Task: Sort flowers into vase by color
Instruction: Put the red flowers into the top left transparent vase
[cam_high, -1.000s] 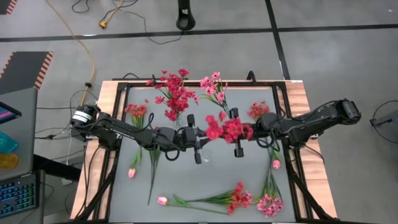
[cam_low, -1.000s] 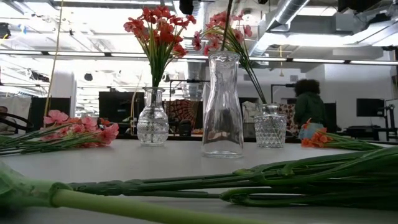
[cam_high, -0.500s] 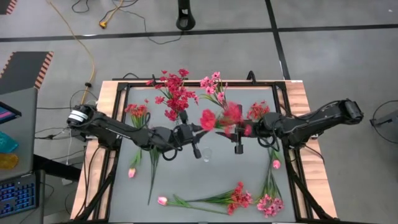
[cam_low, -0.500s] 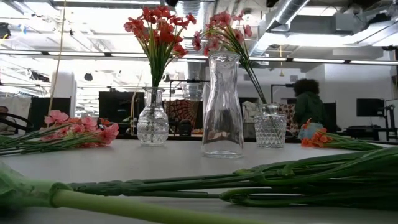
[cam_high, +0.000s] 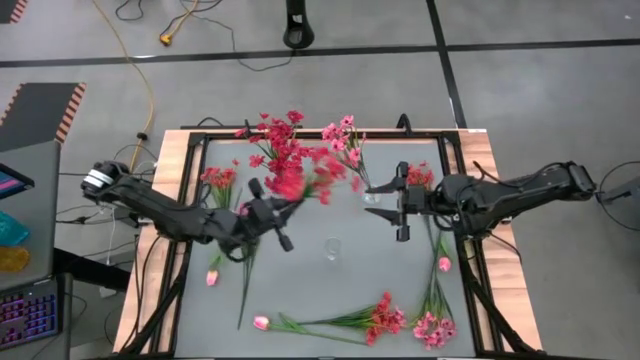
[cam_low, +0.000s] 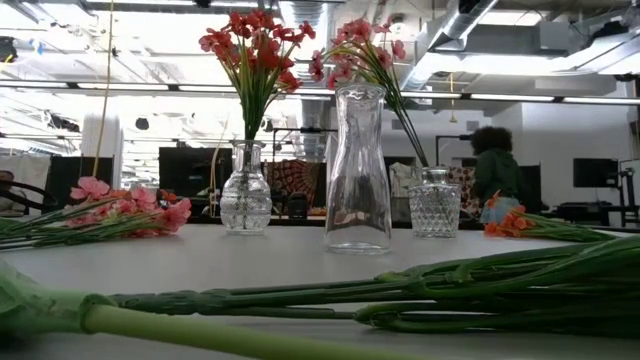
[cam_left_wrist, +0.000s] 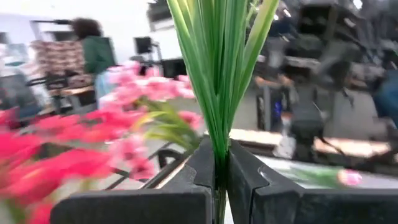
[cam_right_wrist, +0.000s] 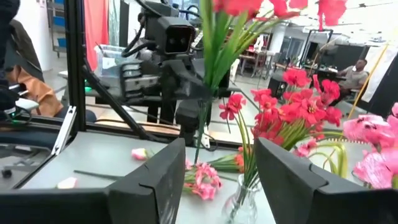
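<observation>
My left gripper (cam_high: 272, 210) is shut on a red flower spray (cam_high: 300, 180) and holds it in the air over the table's left middle. My right gripper (cam_high: 392, 203) stands open and empty to the right of it, its fingers (cam_right_wrist: 155, 183) wide apart. A tall empty glass vase (cam_low: 358, 170) stands at the centre. A round vase (cam_low: 245, 200) behind it holds red flowers (cam_low: 255, 50). A small cut-glass vase (cam_low: 435, 205) holds pink flowers (cam_low: 355, 45). Neither gripper shows in the low view. My left gripper pinches the spray's bundle of thin green stems (cam_left_wrist: 219, 158) between its two fingers, which lie level and across the stems, coming from the table's left. The spray stands roughly upright, blossoms on top. Its stem end (cam_right_wrist: 198, 146) hangs below the fingers, clear of the table.
Loose flowers lie on the grey table: an orange-red spray (cam_high: 220, 180) and a tulip (cam_high: 212, 278) at the left, a tulip (cam_high: 262, 322), a red spray (cam_high: 385, 318) and a pink spray (cam_high: 433, 328) near the front, and a tulip (cam_high: 444, 264) at the right. A person (cam_low: 495, 165) sits in the room beyond.
My right gripper has opened, let go of the red spray and drawn back toward the table's right edge. My left gripper has kept hold of the spray and carried it from above the centre vase toward the left and far side, turning as it went.
</observation>
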